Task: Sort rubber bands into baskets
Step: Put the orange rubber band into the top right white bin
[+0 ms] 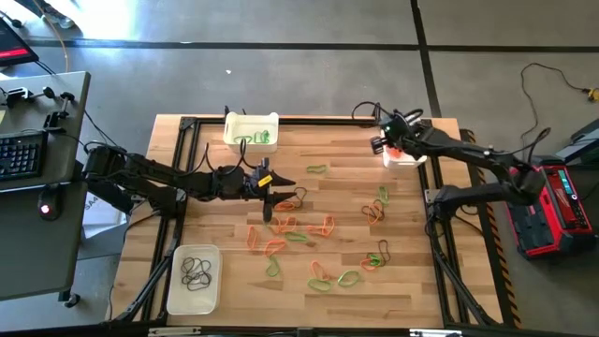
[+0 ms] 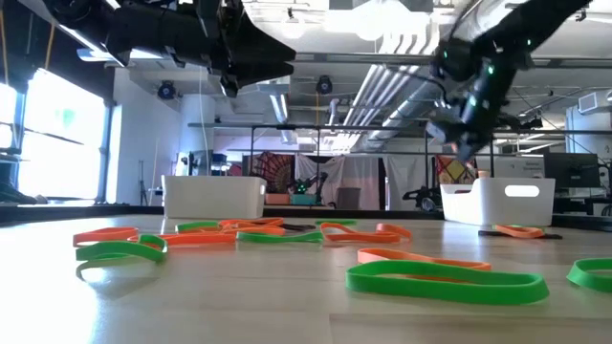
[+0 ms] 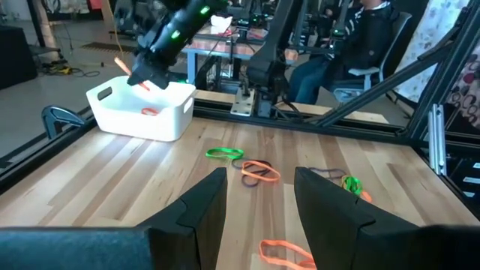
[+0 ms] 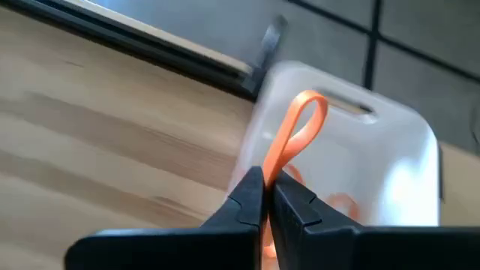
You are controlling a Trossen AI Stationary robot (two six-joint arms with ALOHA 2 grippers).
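My right gripper (image 4: 266, 180) is shut on an orange rubber band (image 4: 298, 124) above the white basket (image 1: 404, 157) at the table's far right, which holds orange bands. My left gripper (image 3: 259, 199) hangs open above the middle of the table, clear of the loose bands (image 1: 309, 234), with nothing between its fingers. Green, orange and dark rubber bands lie flat on the wood. A second basket (image 1: 251, 129) at the far edge holds green bands. A third (image 1: 194, 278) at the near left holds dark ones. My right gripper pinches the orange band's two strands together (image 4: 271, 166) between its two fingertips. The fingers slant down from above. The band's free loop (image 4: 309, 105) sticks out beyond the tips, lifted clear over the basket's opening.
Black frame rails (image 1: 187, 168) run along the table's left, far and right edges. Bands lie thickest from the table's middle (image 1: 281, 229) to the near right (image 1: 351, 276). A person sits in a chair (image 3: 360, 45) beyond the table's right side.
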